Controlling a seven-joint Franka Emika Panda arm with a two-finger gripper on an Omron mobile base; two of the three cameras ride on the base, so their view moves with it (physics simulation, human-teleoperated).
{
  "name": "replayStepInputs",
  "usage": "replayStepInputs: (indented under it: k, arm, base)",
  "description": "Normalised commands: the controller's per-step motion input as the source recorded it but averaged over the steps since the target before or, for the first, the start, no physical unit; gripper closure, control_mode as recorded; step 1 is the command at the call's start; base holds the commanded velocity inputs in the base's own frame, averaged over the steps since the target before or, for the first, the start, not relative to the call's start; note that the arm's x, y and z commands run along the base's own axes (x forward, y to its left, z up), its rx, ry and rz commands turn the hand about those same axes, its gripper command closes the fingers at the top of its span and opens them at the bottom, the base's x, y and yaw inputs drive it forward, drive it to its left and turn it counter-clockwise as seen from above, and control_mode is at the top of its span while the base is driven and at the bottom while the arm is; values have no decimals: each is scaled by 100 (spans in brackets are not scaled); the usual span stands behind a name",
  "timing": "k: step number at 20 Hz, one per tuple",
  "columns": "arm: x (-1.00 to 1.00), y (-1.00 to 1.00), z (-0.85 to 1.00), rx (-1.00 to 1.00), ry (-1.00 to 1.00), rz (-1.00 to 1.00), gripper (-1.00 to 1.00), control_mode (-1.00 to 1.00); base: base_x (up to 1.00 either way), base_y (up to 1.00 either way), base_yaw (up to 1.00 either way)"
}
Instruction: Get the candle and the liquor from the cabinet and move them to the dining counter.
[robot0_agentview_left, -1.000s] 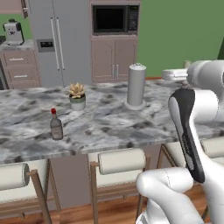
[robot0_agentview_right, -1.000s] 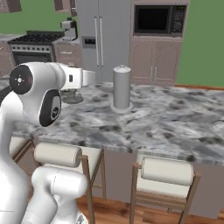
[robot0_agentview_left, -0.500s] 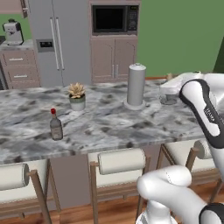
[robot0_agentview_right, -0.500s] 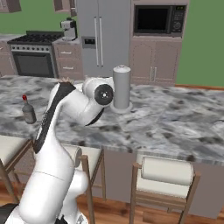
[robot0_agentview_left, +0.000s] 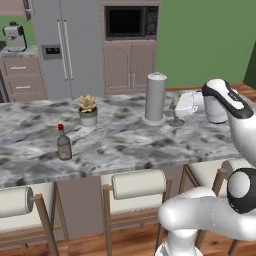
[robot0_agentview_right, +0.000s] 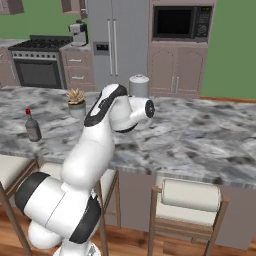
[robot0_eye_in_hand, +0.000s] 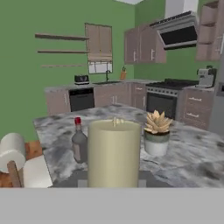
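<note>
The gripper (robot0_agentview_left: 178, 106) is reaching in from the right over the dining counter (robot0_agentview_left: 120, 145), and its claw is pinching the candle (robot0_eye_in_hand: 113, 153). In the hand view the pale cream candle is standing upright and very close, with its grey holder showing just beneath it. In the left base view the holder is sitting low over the marbled top, just right of the tall grey roll (robot0_agentview_left: 155, 96). Whether its foot is touching the stone is not clear.

The liquor (robot0_agentview_left: 63, 144) is standing upright on the left part of the counter, near the near edge, well apart from the candle. Its red cap is sitting on the neck. The glass is too dark to tell how full it is.

A small grey pot (robot0_agentview_left: 88, 118) is holding a succulent (robot0_agentview_left: 87, 103). It is standing a little farther back and to the right of the bottle, between the bottle and the roll, touching neither.

Cushioned stools (robot0_agentview_left: 138, 185) are lining the near side of the counter. Behind the counter, a steel fridge (robot0_agentview_left: 65, 45) is standing left of a built-in microwave (robot0_agentview_left: 131, 21).
</note>
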Motion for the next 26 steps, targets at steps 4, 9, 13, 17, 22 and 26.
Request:
replayStepInputs:
  k: [4,9,13,17,22,26]
  arm:
    - [54,1,-39,5,24,24,100,-100]
    - [40,3,-53,11,19,19,100,-100]
    - [23,1,-69,14,-2,6,100,-100]
    - [19,0,-50,9,-6,0,100,-100]
    - [11,8,-20,0,-11,0,100,-100]
    - [0,14,-9,0,-15,0,100,-100]
  base:
    - [0,0,0]
    - [0,0,0]
    - [0,0,0]
    - [0,0,0]
    - [0,0,0]
    - [0,0,0]
